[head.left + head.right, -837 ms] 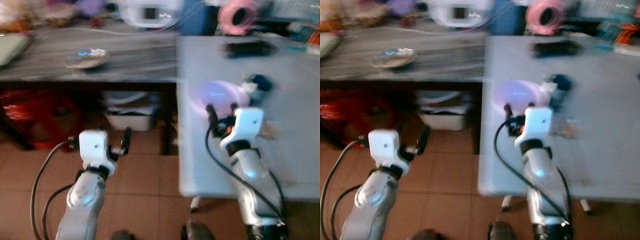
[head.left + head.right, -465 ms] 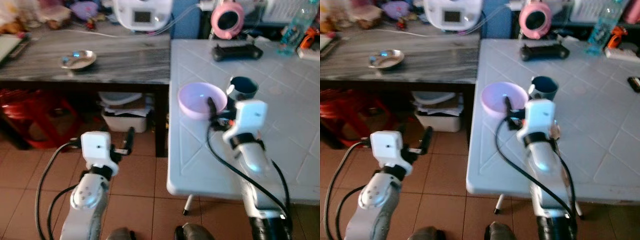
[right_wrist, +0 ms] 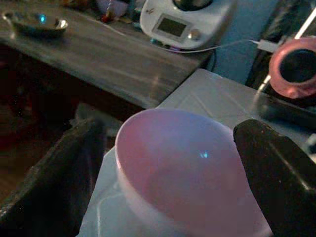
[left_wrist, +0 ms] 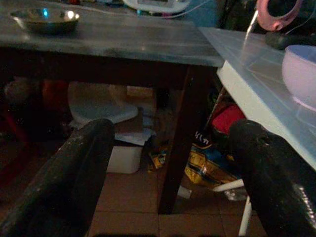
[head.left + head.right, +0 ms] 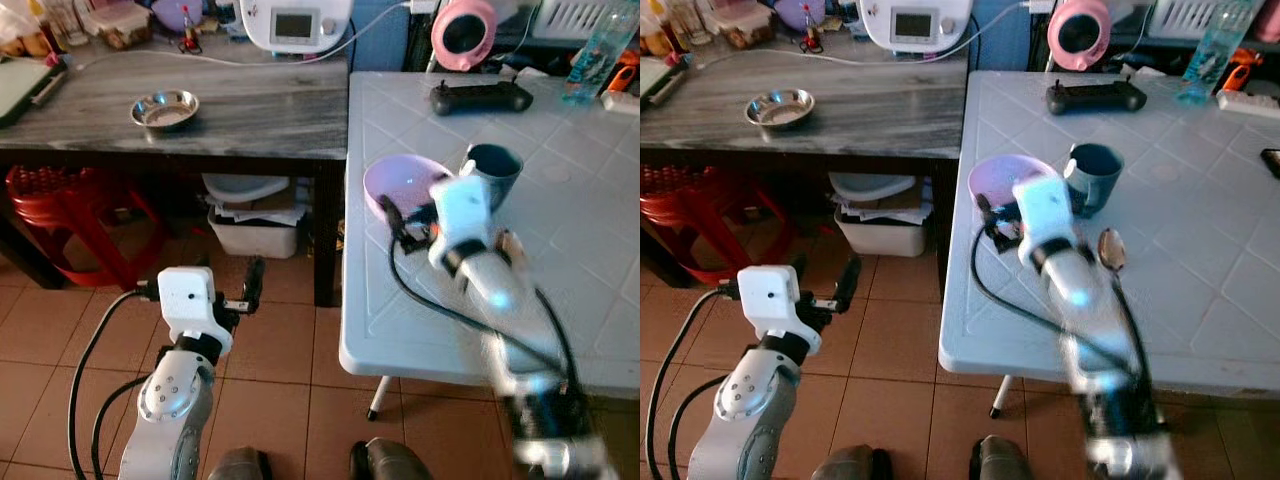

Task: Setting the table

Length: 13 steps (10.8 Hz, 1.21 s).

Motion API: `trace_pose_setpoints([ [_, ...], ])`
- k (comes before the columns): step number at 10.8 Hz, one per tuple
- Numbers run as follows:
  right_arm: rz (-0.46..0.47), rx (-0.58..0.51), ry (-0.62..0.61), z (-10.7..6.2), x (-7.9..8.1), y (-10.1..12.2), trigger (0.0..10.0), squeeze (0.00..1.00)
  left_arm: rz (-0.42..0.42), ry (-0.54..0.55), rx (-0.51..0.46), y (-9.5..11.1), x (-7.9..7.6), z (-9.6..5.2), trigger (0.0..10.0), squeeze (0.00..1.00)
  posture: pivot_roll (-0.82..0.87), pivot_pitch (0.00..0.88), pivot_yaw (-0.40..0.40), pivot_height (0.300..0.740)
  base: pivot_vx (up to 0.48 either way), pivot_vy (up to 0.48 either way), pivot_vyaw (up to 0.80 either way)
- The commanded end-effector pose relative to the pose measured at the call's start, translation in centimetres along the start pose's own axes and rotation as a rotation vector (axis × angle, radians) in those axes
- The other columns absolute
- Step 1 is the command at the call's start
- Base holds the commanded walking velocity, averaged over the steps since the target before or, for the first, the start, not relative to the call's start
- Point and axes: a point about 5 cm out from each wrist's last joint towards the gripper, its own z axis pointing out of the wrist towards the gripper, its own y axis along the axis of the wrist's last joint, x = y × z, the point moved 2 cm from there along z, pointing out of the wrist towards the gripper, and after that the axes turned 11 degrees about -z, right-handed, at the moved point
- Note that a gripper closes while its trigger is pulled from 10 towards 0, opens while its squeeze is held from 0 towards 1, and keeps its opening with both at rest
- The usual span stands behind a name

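Note:
A lilac bowl (image 5: 405,180) sits near the left edge of the white table (image 5: 590,300). A dark blue cup (image 5: 492,170) stands just right of it, and a spoon (image 5: 1111,250) lies nearer me. My right gripper (image 5: 395,220) hovers at the bowl's near side, open. In the right wrist view its fingers (image 3: 59,177) spread wide on either side of the bowl (image 3: 192,173) just ahead, not touching it. My left gripper (image 5: 253,280) hangs open over the tiled floor, left of the table.
A dark wooden table (image 5: 250,110) to the left carries a steel bowl (image 5: 165,108) and a white appliance (image 5: 295,20). A red stool (image 5: 60,200) and a white bin (image 5: 250,215) stand under it. A black controller (image 5: 480,97) and a bottle (image 5: 598,45) lie at the white table's back.
The head camera has shifted and the picture has sharpened. My right gripper has swung left, from the bowl's right rim to its near-left side. The left arm has moved too.

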Motion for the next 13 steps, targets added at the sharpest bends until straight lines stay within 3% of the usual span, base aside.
trace_pose_setpoints([
  [1,-0.014,0.019,0.051,0.5,0.3,0.1,10.0,1.0,-0.001,0.01,0.016,-0.2,0.2,-0.2,10.0,0.0,-0.02,0.111,0.022,0.74,0.0,0.0,0.0],
  [2,-0.026,0.023,0.084,0.8,0.3,0.3,10.0,0.85,-0.02,0.016,0.027,-0.3,0.2,-0.3,10.0,0.0,-0.02,0.114,0.021,0.74,0.0,0.0,0.0],
  [3,-0.015,0.035,0.128,1.1,0.4,0.2,10.0,0.0,-0.026,0.023,0.037,-0.5,0.3,-0.4,10.0,0.0,-0.02,0.117,0.022,0.74,0.0,0.0,0.0],
  [6,-0.032,0.055,0.203,1.3,1.1,0.3,10.0,0.0,-0.028,0.023,0.044,-0.6,0.3,-0.5,10.0,0.0,-0.02,0.124,0.023,0.74,0.0,0.0,0.0],
  [11,-0.031,0.224,0.28,-1.4,1.9,-1.9,10.0,0.0,-0.04,0.019,0.064,-0.9,0.3,-0.5,10.0,0.0,-0.03,0.129,0.019,0.74,0.0,0.0,0.0],
  [12,-0.059,0.255,0.288,-1.7,1.7,-2.5,7.5,0.0,-0.044,0.016,0.068,-1.0,0.2,-0.5,10.0,0.0,-0.03,0.128,0.02,0.74,0.0,0.0,0.0],
  [13,-0.119,0.271,0.296,-1.8,1.3,-2.9,0.0,0.0,-0.047,0.013,0.072,-1.1,0.2,-0.5,10.0,0.0,-0.03,0.128,0.02,0.74,0.0,0.0,0.0],
])
